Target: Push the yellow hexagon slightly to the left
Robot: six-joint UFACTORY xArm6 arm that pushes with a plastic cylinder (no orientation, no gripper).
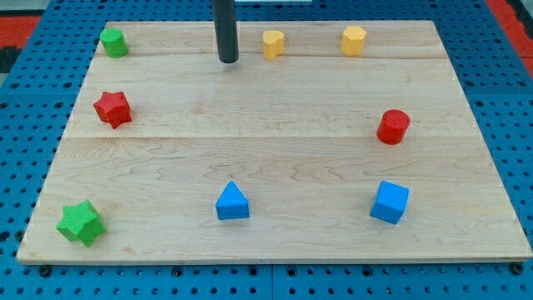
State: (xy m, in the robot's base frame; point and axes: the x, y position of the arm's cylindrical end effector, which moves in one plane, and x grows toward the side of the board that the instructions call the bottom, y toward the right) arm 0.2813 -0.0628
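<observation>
The rod comes down from the view's top, and my tip (pixel 227 60) rests on the counter (pixel 275 158) near its top edge, left of centre. The tool is a plain rod with no jaws, so it holds nothing and touches no block. The yellow hexagon (pixel 353 40) sits near the top edge toward the view's right, well apart from my tip. Between them stands a smaller yellow block (pixel 273 43), its shape hard to make out, just to the right of my tip but with a clear gap. A green cylinder (pixel 114 42) sits in the top left corner, with a red star (pixel 112 109) below it on the left side. A green star (pixel 81 222) lies in the bottom left corner. A blue triangle (pixel 231 202) stands near the bottom edge around the middle, and a blue cube (pixel 390 202) near the bottom toward the right. A red cylinder (pixel 393 127) stands on the right side, below the yellow hexagon.
</observation>
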